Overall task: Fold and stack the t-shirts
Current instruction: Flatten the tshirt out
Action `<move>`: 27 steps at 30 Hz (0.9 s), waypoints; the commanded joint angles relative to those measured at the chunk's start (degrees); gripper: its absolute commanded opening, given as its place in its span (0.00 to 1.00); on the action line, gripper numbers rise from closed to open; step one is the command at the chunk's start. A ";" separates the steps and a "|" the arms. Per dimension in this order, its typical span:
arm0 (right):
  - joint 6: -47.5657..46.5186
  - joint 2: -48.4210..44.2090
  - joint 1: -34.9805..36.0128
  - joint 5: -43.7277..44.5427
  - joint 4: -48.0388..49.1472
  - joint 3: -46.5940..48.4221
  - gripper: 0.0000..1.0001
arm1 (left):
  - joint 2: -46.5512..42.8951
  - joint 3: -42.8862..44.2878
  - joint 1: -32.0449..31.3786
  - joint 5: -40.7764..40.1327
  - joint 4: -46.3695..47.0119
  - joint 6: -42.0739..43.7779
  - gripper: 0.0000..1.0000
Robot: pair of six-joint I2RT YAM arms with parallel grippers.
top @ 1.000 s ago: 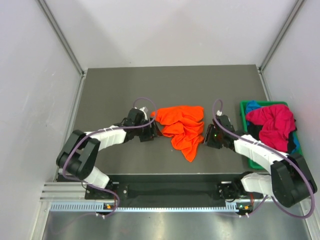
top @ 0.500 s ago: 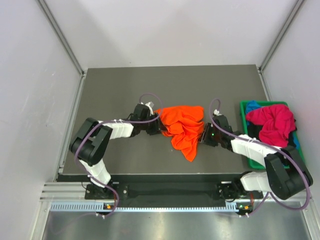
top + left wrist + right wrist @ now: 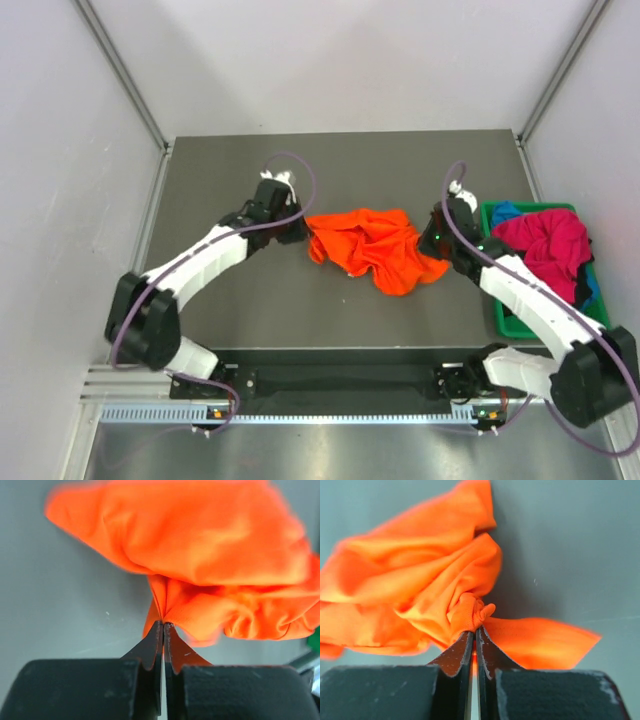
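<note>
So: grey table (image 3: 210, 180), white walls (image 3: 60, 150), green bin (image 3: 506, 322) 3 o'clock | arms (image 3: 200, 262) bowed inward | left gripper (image 3: 163, 626) pinches orange t-shirt (image 3: 372, 246) at 9 o'clock, right gripper (image 3: 474, 631) at 3.

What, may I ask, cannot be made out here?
Top view: the blue t-shirt is mostly buried under the magenta t-shirt in the green bin.
Top view: the right arm covers the bin's near end.
Left wrist view: the far edge of the orange t-shirt is blurred.
</note>
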 commanded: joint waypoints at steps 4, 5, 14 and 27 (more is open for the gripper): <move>-1.30 -9.34 -0.67 7.09 -13.65 10.15 0.00 | -12.80 7.59 0.34 -14.80 -13.67 4.19 0.00; -1.30 -11.09 -0.59 7.27 -14.80 11.21 0.00 | -13.68 8.12 0.34 -14.98 -15.42 4.28 0.00; 0.89 -20.59 -0.59 6.75 -23.51 21.23 0.00 | -24.57 11.46 0.25 -10.16 -22.56 1.65 0.00; 5.73 -35.10 -0.59 9.55 -13.41 30.20 0.00 | -36.88 17.00 0.25 13.55 -13.17 -7.93 0.00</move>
